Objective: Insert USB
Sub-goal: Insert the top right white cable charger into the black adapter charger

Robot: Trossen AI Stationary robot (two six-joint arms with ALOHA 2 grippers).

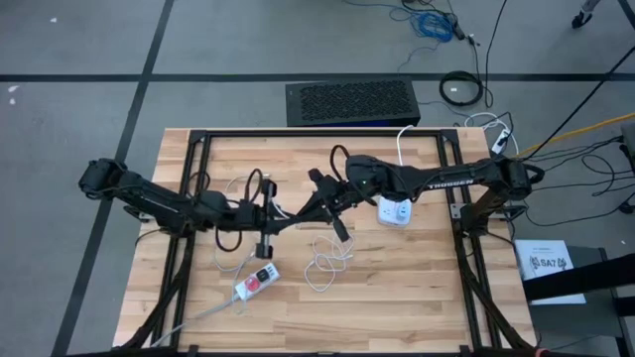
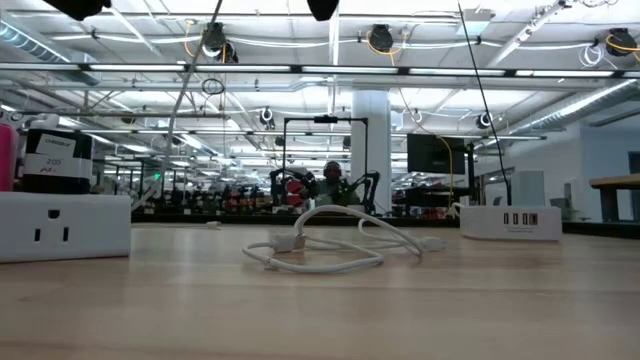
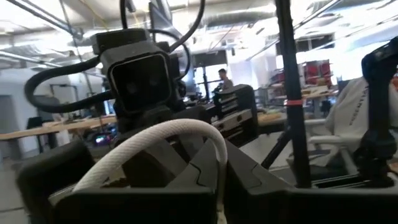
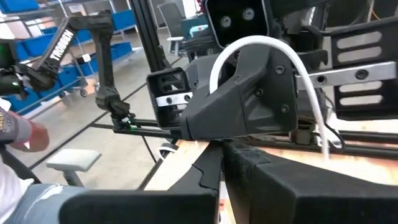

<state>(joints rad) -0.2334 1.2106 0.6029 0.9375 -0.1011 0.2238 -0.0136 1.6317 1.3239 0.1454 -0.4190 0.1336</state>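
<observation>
A white braided USB cable (image 3: 168, 134) arches in the air between my two grippers above the table's middle. Another white cable lies coiled on the wood (image 1: 327, 264) (image 2: 320, 252). My left gripper (image 1: 288, 216) (image 3: 221, 199) is shut on the cable. My right gripper (image 1: 313, 206) (image 4: 219, 177) is shut too, tip to tip with the left one. A white USB charger block (image 1: 394, 210) (image 2: 510, 222) rests flat on the table to the right of the grippers. My left gripper pinches the cable between its two fingers where the arch comes down into the seam (image 3: 221, 177). The fingers lie about level, coming from the table's left. The cable loops up and back over one finger (image 4: 261, 46), lifted clear of the table. My right gripper comes about level from the table's right, and its shut tips meet the cable beside the left gripper's tips (image 4: 211, 118). The left gripper's fingers hide the place of contact, so which part it has cannot be told.
A white power strip with a red plug in it lies near the table's front left, its cord trailing to the near edge. A white lead runs from the charger block to the far edge (image 1: 402, 139). Black frame rails (image 1: 189, 198) flank the wooden top.
</observation>
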